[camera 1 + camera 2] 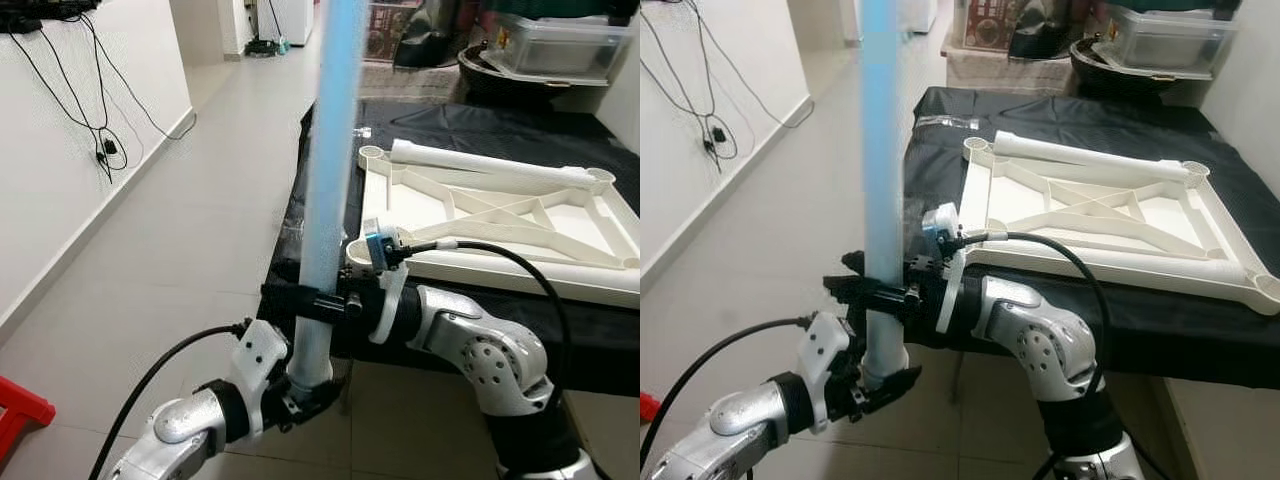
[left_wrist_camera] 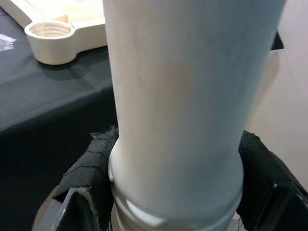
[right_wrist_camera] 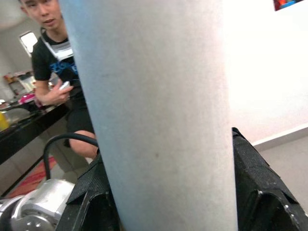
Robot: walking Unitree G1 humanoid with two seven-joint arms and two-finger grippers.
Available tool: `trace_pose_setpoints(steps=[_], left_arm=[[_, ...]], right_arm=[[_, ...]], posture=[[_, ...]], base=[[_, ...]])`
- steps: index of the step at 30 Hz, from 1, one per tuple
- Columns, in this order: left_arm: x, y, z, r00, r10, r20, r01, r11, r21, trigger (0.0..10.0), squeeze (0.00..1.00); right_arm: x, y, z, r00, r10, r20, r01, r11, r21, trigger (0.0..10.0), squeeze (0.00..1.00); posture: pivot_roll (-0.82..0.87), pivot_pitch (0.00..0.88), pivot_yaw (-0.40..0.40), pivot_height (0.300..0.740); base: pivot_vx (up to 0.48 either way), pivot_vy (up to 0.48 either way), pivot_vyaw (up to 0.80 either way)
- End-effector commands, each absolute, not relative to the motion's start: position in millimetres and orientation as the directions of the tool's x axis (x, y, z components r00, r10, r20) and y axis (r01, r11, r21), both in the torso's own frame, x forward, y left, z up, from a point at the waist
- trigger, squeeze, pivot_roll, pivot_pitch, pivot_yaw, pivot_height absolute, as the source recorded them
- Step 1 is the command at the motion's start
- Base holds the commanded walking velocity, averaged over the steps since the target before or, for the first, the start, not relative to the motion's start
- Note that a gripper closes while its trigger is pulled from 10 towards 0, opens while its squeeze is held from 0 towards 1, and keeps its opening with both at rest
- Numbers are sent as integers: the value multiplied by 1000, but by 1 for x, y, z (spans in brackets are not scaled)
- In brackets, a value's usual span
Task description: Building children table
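Left eye view: table leg [image 1: 325, 180] upright at 6 o'clock, off the tabletop [image 1: 480, 130] edge.
Left gripper [image 1: 305, 385]: jaws closed on the leg's base.
Right gripper [image 1: 325, 300]: jaws clamped on the leg just above.
Table frame [image 1: 500, 210]: upside down at 2 o'clock, corner socket [image 2: 50, 31] empty.
Risk: leg may tilt or slip, missing the socket.

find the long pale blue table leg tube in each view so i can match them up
Left eye view: the long pale blue table leg tube stands upright left of centre.
Right eye view: upright, further left.
Left wrist view: close up between black pads.
Right wrist view: close up, centre.
Shared landmark: the white upside-down tabletop frame's round corner socket.
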State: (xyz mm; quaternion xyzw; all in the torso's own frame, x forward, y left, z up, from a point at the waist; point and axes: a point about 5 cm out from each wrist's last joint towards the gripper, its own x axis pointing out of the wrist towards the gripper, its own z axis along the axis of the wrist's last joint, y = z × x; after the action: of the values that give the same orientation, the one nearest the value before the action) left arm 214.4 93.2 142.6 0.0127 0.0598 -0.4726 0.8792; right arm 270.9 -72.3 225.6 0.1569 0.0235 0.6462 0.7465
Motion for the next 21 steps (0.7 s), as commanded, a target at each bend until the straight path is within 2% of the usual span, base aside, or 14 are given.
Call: trace_pose_setpoints(steps=[1,9,14,16,21], left_arm=[[206,86,142,488,-864,-128,867,497,-50,10000,0],[201,82,142,475,-871,-129,869,487,-85,10000,0],[198,82,142,462,-876,-136,874,476,-97,10000,0],[194,83,141,445,-884,-144,879,462,-118,10000,0],[184,84,140,384,-907,-171,897,411,-165,10000,0]], right_arm=[[266,-68,224,122,979,160,-961,76,267,10000,0],[265,-69,220,121,985,124,-964,87,250,10000,0],[270,-70,216,159,983,93,-964,135,229,10000,0],[273,-73,213,180,981,75,-962,160,219,10000,0],[272,-76,210,172,984,46,-965,159,208,10000,0]], posture=[[44,97,-26,740],[41,106,-26,740],[43,109,-25,740],[44,109,-28,740],[44,113,-29,740]], base=[[0,0,0],[0,0,0],[0,0,0],[0,0,0],[0,0,0]])
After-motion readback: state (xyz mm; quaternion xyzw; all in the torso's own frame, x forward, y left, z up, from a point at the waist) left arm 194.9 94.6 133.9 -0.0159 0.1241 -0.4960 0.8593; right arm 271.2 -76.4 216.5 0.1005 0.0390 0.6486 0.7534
